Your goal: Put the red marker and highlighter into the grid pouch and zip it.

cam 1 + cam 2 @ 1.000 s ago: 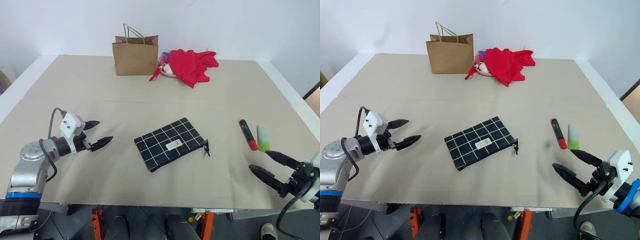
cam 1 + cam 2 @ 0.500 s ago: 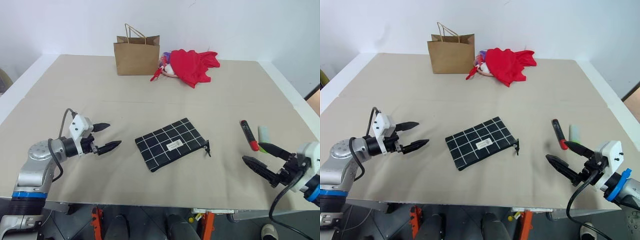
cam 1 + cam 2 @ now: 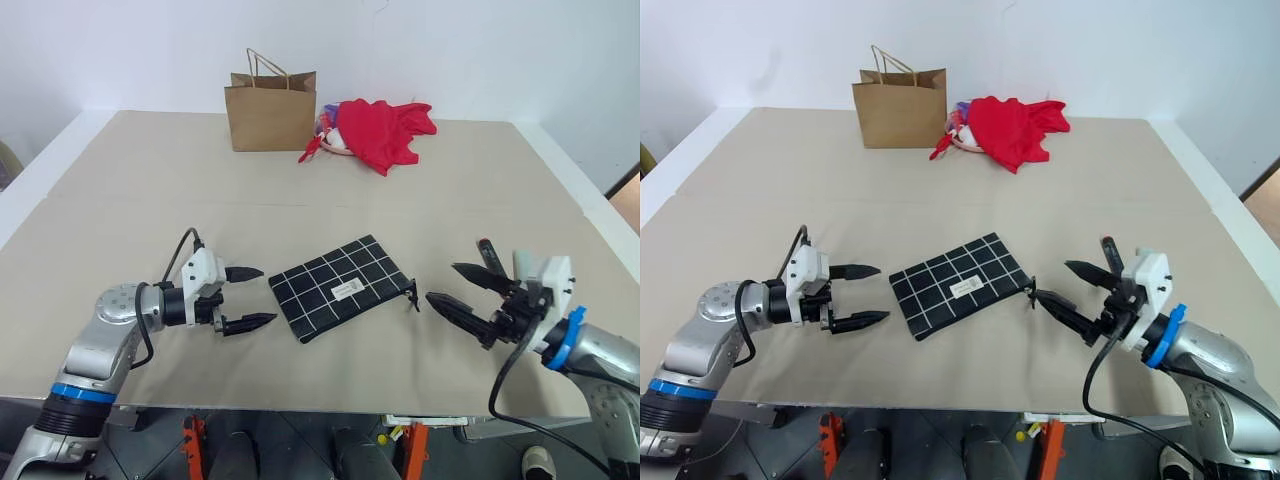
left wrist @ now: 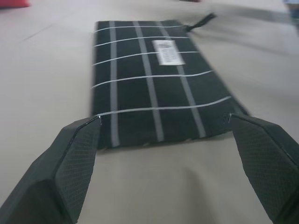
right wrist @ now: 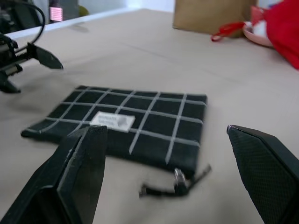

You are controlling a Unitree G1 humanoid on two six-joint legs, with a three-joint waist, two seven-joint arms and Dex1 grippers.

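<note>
The grid pouch (image 3: 340, 288) lies flat in the middle of the table, black with white lines, a white label and its zipper pull (image 3: 413, 293) at the right end. My left gripper (image 3: 266, 295) is open, level, just left of the pouch's left end; its fingers (image 4: 70, 168) frame the pouch (image 4: 154, 84). My right gripper (image 3: 442, 282) is open, pointing at the zipper pull (image 5: 177, 179) from the right. Behind it, one end of the red marker (image 3: 485, 248) shows. The highlighter is hidden behind the right gripper.
A brown paper bag (image 3: 272, 112) stands at the back of the table, with a red cloth (image 3: 385, 130) heaped beside it on the right. Bare tan tabletop (image 3: 150, 190) surrounds the pouch; the front edge runs just under both arms.
Both grippers have closed in on the pouch: the left moved right to its left end, the right moved left past the marker to the zipper end. Both stayed open.
</note>
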